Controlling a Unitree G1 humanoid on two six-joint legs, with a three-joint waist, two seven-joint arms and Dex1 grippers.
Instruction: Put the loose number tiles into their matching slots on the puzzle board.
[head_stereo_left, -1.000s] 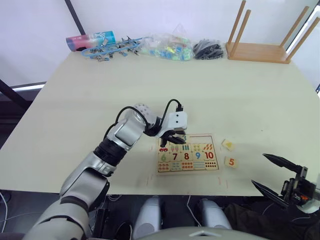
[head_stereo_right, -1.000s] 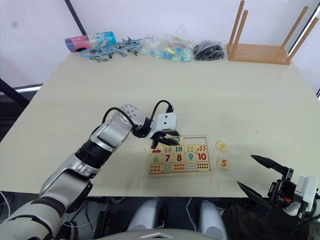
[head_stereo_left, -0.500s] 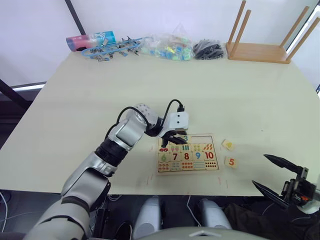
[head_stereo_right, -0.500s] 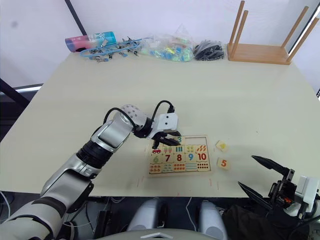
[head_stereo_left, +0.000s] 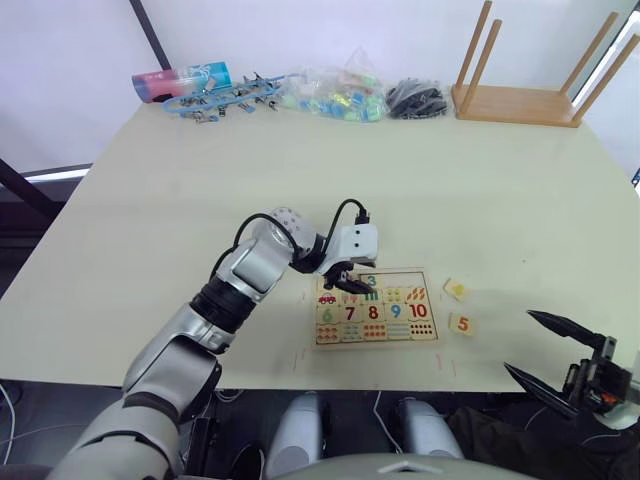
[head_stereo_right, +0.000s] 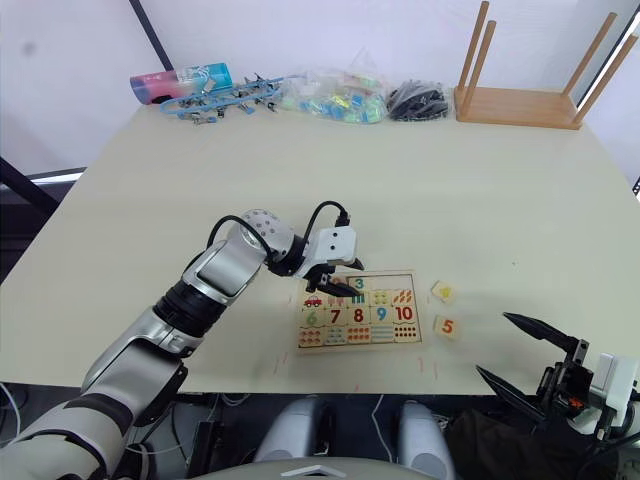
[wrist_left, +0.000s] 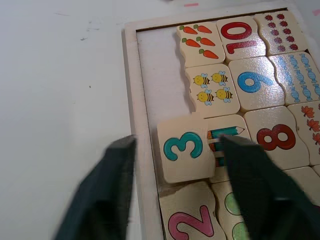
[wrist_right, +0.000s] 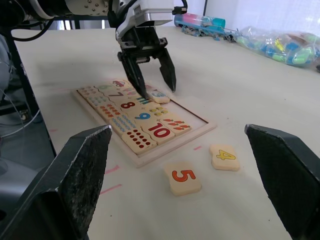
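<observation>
The puzzle board (wrist_left: 131, 90) lies near the table's front edge, with tiles 6 to 10 and picture tiles in it. My left gripper (head_stereo_left: 350, 284) hovers open over the board's top row. Below it, between its fingers (wrist_left: 100, 200), the 3 tile (wrist_left: 184, 147) lies loose and slightly askew, overlapping a pencil picture tile. A 2 tile (wrist_left: 190, 225) sits beside it. The slots (wrist_left: 160, 75) past the 3 are bare. Tiles 4 (head_stereo_left: 456, 290) and 5 (head_stereo_left: 462, 323) lie on the table right of the board. My right gripper (head_stereo_left: 519, 340) hangs open off the table's front right corner.
An upturned wooden stool (head_stereo_left: 530, 95) stands at the back right. Bags of coloured pieces (head_stereo_left: 335, 95), a black pile (head_stereo_left: 415, 98), blue clips (head_stereo_left: 220, 100) and a pink-teal tube (head_stereo_left: 180, 80) line the far edge.
My left gripper has shifted slightly over the board's top row, and the 3 tile now shows fully beneath it. The right gripper has stayed in place.
</observation>
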